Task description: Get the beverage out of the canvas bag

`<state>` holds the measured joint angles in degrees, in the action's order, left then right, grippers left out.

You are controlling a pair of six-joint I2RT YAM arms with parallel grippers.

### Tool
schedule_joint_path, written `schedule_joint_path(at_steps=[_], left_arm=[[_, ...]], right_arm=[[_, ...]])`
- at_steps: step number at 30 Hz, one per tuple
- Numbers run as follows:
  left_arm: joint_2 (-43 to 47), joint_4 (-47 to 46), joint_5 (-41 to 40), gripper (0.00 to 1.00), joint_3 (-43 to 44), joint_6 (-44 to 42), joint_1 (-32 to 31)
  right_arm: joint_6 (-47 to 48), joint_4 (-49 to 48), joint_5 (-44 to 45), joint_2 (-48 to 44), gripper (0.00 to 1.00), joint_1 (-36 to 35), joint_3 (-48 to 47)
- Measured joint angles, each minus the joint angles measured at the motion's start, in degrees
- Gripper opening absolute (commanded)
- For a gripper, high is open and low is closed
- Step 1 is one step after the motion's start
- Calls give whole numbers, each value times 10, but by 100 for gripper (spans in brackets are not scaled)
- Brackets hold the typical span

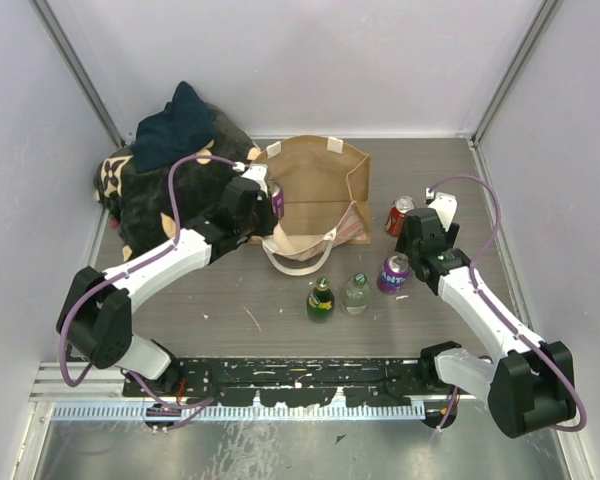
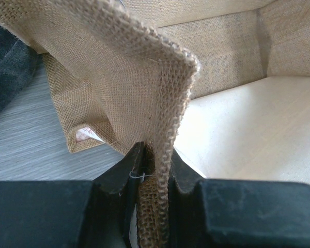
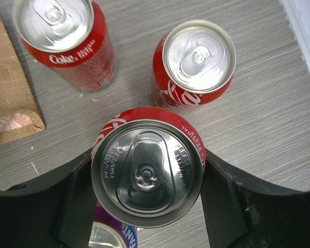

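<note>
The tan canvas bag [image 1: 315, 185] lies open in the middle of the table, with its cream handle [image 1: 298, 262] toward me. My left gripper [image 1: 263, 207] is shut on the bag's left rim. The left wrist view shows the burlap edge [image 2: 165, 103] pinched between the jaws of the gripper [image 2: 156, 157]. A purple can [image 1: 277, 200] shows at the bag's mouth beside that gripper. My right gripper [image 3: 147, 160] is shut on a red cola can [image 3: 147, 173], seen from above. It sits right of the bag in the top view [image 1: 414, 232].
Two more red cola cans [image 3: 67, 41] [image 3: 196, 62] stand just beyond the held one; one shows from above [image 1: 400, 214]. A purple can [image 1: 393, 272], a green bottle [image 1: 320, 300] and a clear bottle [image 1: 356, 294] stand in front. A black patterned blanket [image 1: 130, 200] lies far left.
</note>
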<state>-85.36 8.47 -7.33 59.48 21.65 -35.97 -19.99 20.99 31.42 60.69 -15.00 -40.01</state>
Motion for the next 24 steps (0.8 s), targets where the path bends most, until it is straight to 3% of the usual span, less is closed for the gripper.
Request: schedule_joint_path(at_steps=[6,7,9,12,14,18,24], left_arm=[[-3,0,2,0,3,-3,0],[-3,0,2,0,3,-3,0],[-3,0,2,0,3,-4,0],[-3,0,2,0,3,-4,0],[-3,0,2,0,3,-4,0],[-3,1,2,0,3,-4,0],[-3,1,2,0,3,-4,0]], right_arm=[[-15,-26,-21,39,1,24,23],[-17,-31,-23,45,5,27,23],[-24,-40,-28,60,26,34,23],[-34,-51,-35,76,74,41,23],[-39,-53,-39,84,86,43,23],[-43,-65,-40,85,97,44,23],[-44,-54,-40,76,97,44,16]])
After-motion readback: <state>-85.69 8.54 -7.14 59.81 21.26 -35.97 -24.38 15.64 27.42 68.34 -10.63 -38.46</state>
